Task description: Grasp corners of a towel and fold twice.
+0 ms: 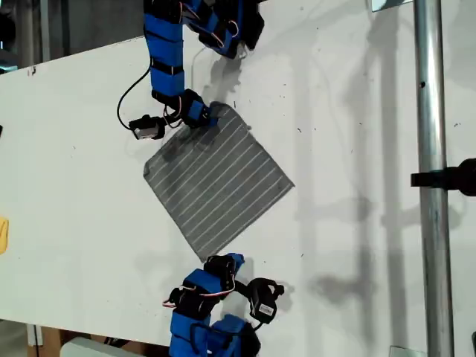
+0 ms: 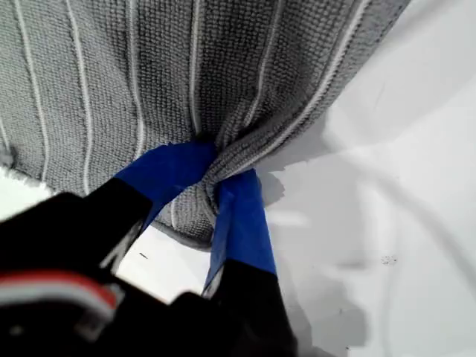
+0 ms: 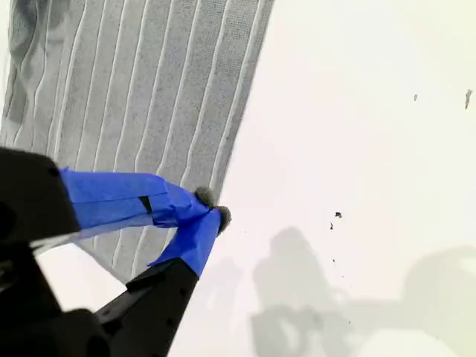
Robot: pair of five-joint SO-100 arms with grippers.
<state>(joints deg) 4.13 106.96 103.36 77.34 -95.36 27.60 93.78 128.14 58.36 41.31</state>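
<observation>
The towel [image 1: 219, 178], dark grey with thin white stripes, lies flat as a diamond on the white table [image 1: 74, 201]. My first gripper [image 1: 202, 115] comes from the arm at the top of the exterior view. It is shut on the towel beside its far corner [image 1: 232, 108], and the cloth [image 2: 149, 67] bunches into folds between the blue fingers [image 2: 242, 216]. From the arm at the bottom of the exterior view, my second gripper [image 1: 222, 262] is shut, empty, beside the near corner [image 3: 212, 199]. Only its own small grey tips show at the ends of the fingers, and the towel [image 3: 134, 82] stretches flat beyond.
A metal pole [image 1: 430, 149] with a black clamp [image 1: 446, 178] stands at the exterior view's right. A yellow object [image 1: 3, 234] sits at that view's left edge. Bare white table surrounds the towel, and its edge runs along the exterior view's upper left.
</observation>
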